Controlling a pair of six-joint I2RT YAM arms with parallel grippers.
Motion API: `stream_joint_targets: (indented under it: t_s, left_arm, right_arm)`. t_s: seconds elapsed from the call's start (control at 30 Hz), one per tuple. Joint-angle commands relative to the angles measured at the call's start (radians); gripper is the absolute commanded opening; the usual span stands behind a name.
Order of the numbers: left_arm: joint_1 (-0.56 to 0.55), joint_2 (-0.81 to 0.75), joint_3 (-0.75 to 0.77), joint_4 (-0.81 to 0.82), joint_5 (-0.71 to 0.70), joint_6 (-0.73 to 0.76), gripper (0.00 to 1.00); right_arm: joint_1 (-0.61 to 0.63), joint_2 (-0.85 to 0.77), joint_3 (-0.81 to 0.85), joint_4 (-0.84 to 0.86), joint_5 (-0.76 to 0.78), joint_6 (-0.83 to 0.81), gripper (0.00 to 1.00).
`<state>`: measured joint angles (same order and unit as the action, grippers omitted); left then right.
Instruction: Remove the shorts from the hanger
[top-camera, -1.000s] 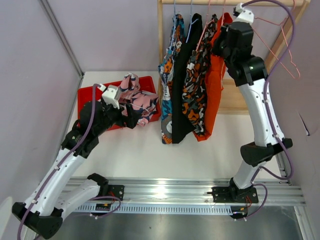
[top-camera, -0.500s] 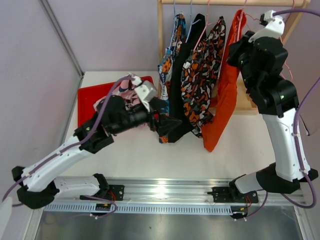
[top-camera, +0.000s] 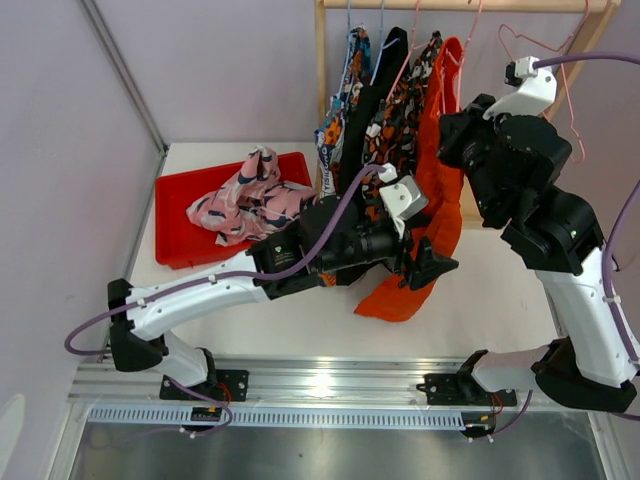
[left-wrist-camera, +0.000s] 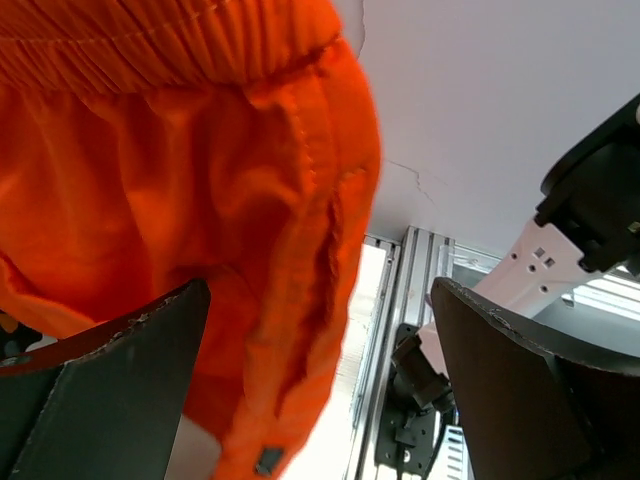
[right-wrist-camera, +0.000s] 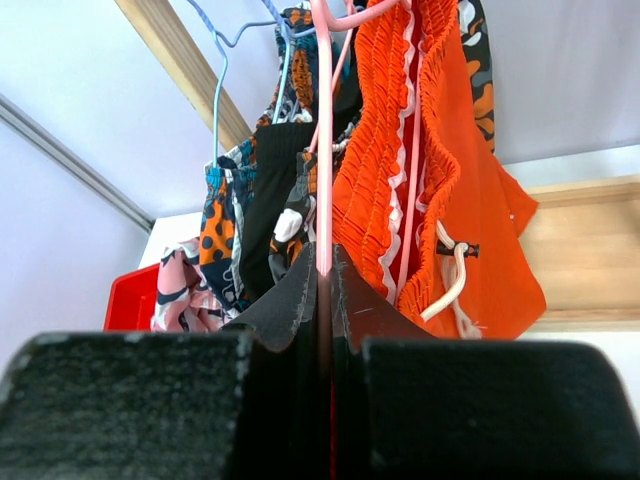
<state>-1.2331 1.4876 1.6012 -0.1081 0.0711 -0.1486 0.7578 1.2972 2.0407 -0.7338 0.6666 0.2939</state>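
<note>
The orange shorts (left-wrist-camera: 180, 180) are soft matt cloth, ribbed at the waistband — the hanger (right-wrist-camera: 322, 150) is smooth, faintly glossy pink wire. The rack (right-wrist-camera: 180, 60) is pale bare wood; the tray (top-camera: 170, 197), shiny red plastic.

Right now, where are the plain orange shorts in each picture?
Top external: the orange shorts hang right of centre, below the wooden rail.
Left wrist: the shorts fill the upper left.
Right wrist: the shorts sit upper right of centre, beside the pink hanger.
Shared landmark: the wooden rail, seen in the top and right wrist views only.
</note>
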Motion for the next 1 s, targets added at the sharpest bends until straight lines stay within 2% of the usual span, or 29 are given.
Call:
stream_joint_targets:
  t_s: [0.0,0.17,0.2,0.23,0.27,0.33,0.43,0.53,0.57,0.63,0.67,0.8,0.87,0.97]
  left_arm:
    - [-0.025,0.011,0.060,0.102,-0.034,0.018,1.00]
    - [-0.057,0.089,0.114,0.145,-0.151,0.052,0.98]
    - [-0.055,0.098,0.115,0.156,-0.186,0.058,0.95]
    - [-0.055,0.117,0.124,0.165,-0.197,0.064,0.88]
    - [-0.055,0.128,0.131,0.171,-0.208,0.072,0.53]
    - [-0.057,0.154,0.146,0.168,-0.252,0.066,0.02]
    - [-0.069,0.151,0.140,0.156,-0.229,0.054,0.00]
    - [-0.140,0.091,0.051,0.171,-0.278,0.067,0.00]
    - [-0.163,0.050,-0.024,0.174,-0.324,0.066,0.00]
    - [-0.242,-0.001,-0.090,0.214,-0.381,0.061,0.00]
    - [-0.271,-0.050,-0.186,0.226,-0.402,0.055,0.00]
    - [-0.451,-0.144,-0.364,0.294,-0.520,0.024,0.00]
    - [-0.488,-0.159,-0.406,0.298,-0.571,0.003,0.00]
    - [-0.483,-0.158,-0.422,0.294,-0.632,0.010,0.00]
  right_arm:
    - [0.018,-0.039,-0.002,0.099,0.083,-0.004,0.00]
    - [0.023,-0.076,-0.031,0.091,0.091,0.019,0.00]
    - [0.021,-0.091,-0.033,0.085,0.093,0.025,0.00]
    - [0.021,-0.098,-0.036,0.083,0.093,0.034,0.00]
    - [0.021,-0.104,-0.037,0.077,0.094,0.036,0.00]
    - [0.023,-0.121,-0.043,0.074,0.099,0.034,0.00]
    - [0.023,-0.127,-0.036,0.071,0.119,0.013,0.00]
    - [0.021,-0.119,-0.017,0.074,0.148,-0.025,0.00]
    - [0.021,-0.115,-0.010,0.080,0.156,-0.048,0.00]
    - [0.021,-0.098,0.024,0.083,0.172,-0.070,0.00]
    - [0.021,-0.090,0.036,0.085,0.175,-0.091,0.00]
    - [0.018,-0.062,0.093,0.088,0.185,-0.128,0.00]
    - [0.020,-0.050,0.127,0.065,0.191,-0.130,0.00]
    - [0.023,-0.070,0.133,0.025,0.179,-0.085,0.00]
